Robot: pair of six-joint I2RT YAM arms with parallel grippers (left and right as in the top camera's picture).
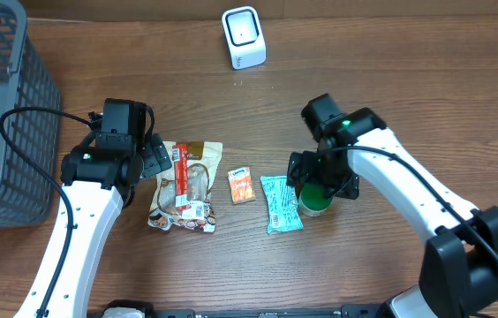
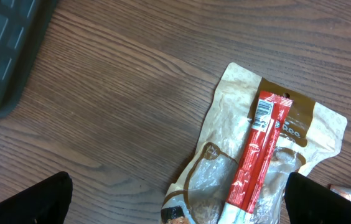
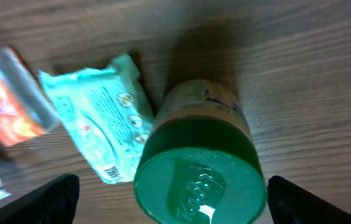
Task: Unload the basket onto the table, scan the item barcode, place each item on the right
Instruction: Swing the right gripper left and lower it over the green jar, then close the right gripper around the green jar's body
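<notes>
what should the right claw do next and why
Probably lower around the green-lidded jar to grip it: the open right claw hangs directly above it, straddling it, and nothing is held yet to show the scanner.

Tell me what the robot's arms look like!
The left arm and right arm are both smooth white tubes with chunky black joints. The jaws at their ends are black too. A thin black cable loops off the left arm, and a tiny green light glows on the right one.
</notes>
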